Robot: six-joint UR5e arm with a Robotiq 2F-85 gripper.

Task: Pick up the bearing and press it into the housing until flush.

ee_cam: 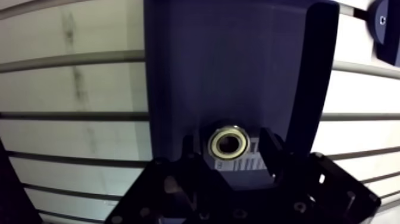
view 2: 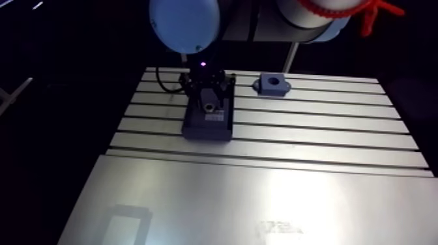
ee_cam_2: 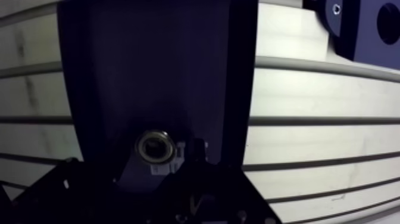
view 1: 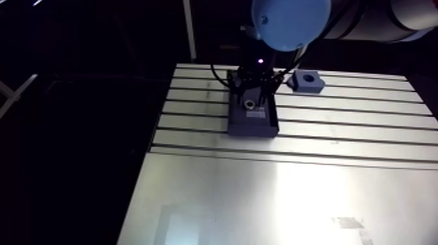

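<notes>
the tool hangs low over a dark tray that sits on the slotted worktop. in the wrist view its two fingers are spread, one on each side of the bearing, with a thin strip of tray floor showing between each finger and the ring. the fingers straddle the bearing without pinching it.

the bearing lies flat on the tray floor near the end of the tray under the tool. its bore faces up, and it shows a pale metal ring around a dark centre. a small white label with dark print lies on the tray floor just beside it.

the housing, a blue block with a round hole through its top, stands on the worktop well apart from the tray, off to one side of the tray's far end. the bearing is not in it. nearer the camera in the arm view, a smooth metal sheet covers the worktop's slots.
</notes>
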